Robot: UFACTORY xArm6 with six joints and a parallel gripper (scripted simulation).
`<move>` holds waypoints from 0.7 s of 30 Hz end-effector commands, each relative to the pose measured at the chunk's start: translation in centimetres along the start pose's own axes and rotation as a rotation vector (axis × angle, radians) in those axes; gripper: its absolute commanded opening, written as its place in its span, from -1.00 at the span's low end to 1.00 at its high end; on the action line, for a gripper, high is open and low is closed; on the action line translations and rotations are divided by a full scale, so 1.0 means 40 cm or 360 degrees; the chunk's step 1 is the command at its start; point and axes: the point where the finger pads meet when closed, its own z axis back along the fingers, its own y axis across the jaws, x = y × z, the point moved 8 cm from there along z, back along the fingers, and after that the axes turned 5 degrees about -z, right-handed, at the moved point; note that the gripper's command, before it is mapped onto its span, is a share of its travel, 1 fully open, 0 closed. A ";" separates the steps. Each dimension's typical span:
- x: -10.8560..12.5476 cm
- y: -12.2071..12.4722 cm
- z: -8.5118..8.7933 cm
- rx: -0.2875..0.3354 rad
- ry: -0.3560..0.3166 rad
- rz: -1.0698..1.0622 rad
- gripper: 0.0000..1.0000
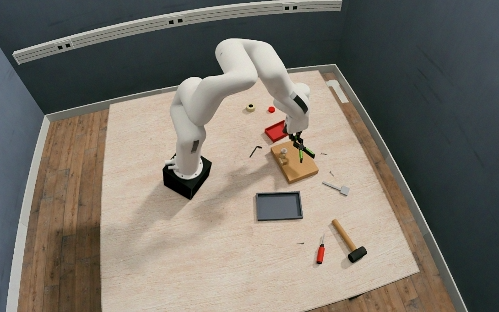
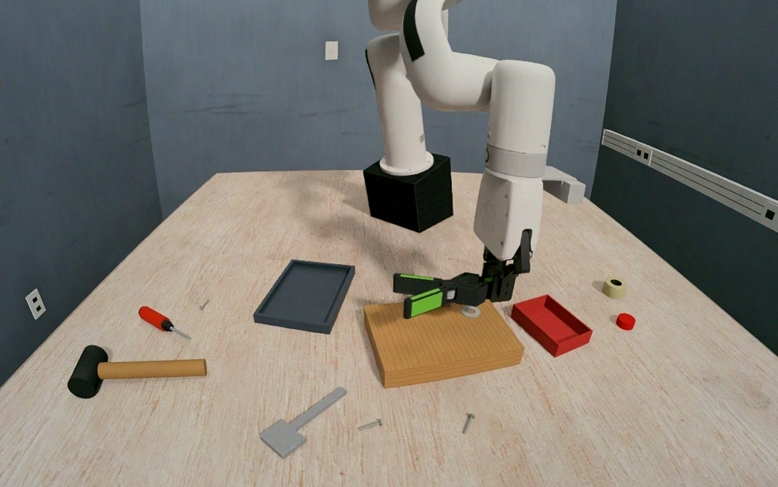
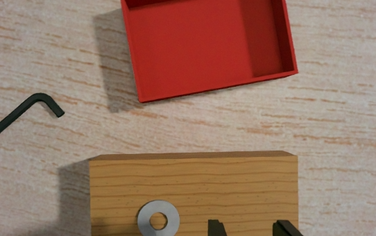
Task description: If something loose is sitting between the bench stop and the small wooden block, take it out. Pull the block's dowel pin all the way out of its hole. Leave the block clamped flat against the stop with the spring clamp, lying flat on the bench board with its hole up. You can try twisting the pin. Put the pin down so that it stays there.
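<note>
My gripper is shut on the black spring clamp with green handles and holds it level just above the far edge of the wooden bench board. The clamp also shows in the top view. The small wooden block with its dowel pin standing up sits on the board near its back left corner; in the exterior view the clamp hides it. A loose steel washer lies flat on the board, beside the block. In the wrist view only my fingertips show, over the board.
A red tray sits just beyond the board, with a black hex key to its left. A grey tray, a hammer, a screwdriver, a grey scraper, loose screws, a tape roll and a red cap lie around.
</note>
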 end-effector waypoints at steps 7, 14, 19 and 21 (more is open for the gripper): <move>-0.002 0.008 0.002 -0.0020 0.0021 0.0044 -1.00; -0.002 0.008 0.000 -0.0020 0.0021 0.0044 -1.00; -0.002 0.008 -0.005 -0.0021 0.0021 0.0044 -1.00; -0.002 0.008 -0.008 -0.0021 0.0021 0.0044 -1.00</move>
